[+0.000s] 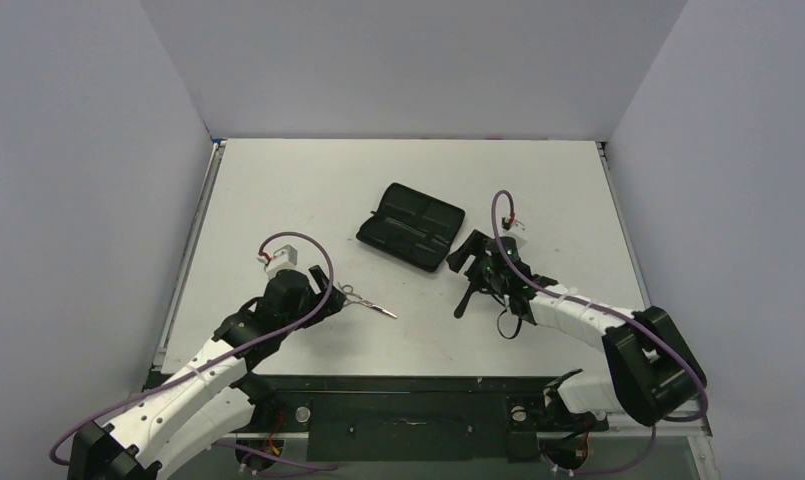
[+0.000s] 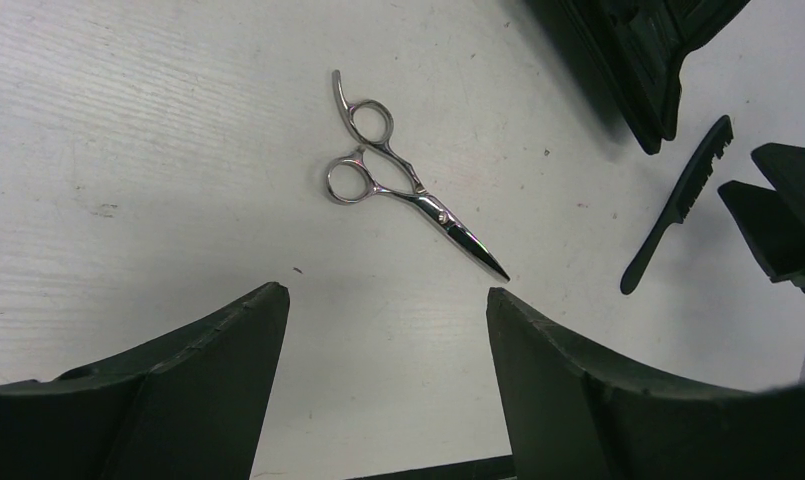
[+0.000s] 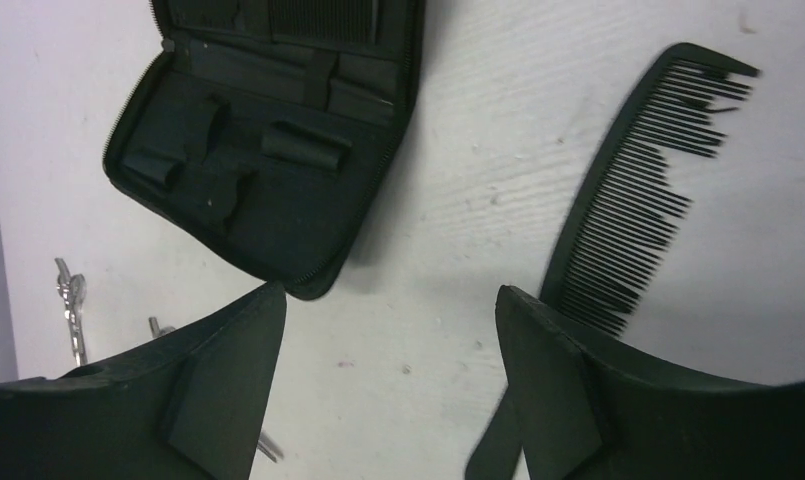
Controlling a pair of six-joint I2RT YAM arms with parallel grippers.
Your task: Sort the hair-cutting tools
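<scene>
The silver scissors (image 1: 369, 303) lie flat on the white table, rings toward my left gripper (image 1: 332, 297), which is open and empty just short of them. In the left wrist view the scissors (image 2: 403, 185) lie ahead of the open gripper (image 2: 383, 300), blade tip close to the right finger. The black comb (image 1: 465, 302) lies under my right gripper (image 1: 470, 262), which is open and empty. In the right wrist view the comb (image 3: 638, 200) runs beside and under the right finger (image 3: 578, 380), with the gripper (image 3: 388, 300) over bare table. The comb also shows in the left wrist view (image 2: 678, 205).
An open black zip case (image 1: 410, 226) lies at mid-table, just beyond the right gripper; it shows in the right wrist view (image 3: 268, 150) and the left wrist view (image 2: 638, 50). The scissors appear at the left edge of the right wrist view (image 3: 73, 305). Grey walls enclose the table.
</scene>
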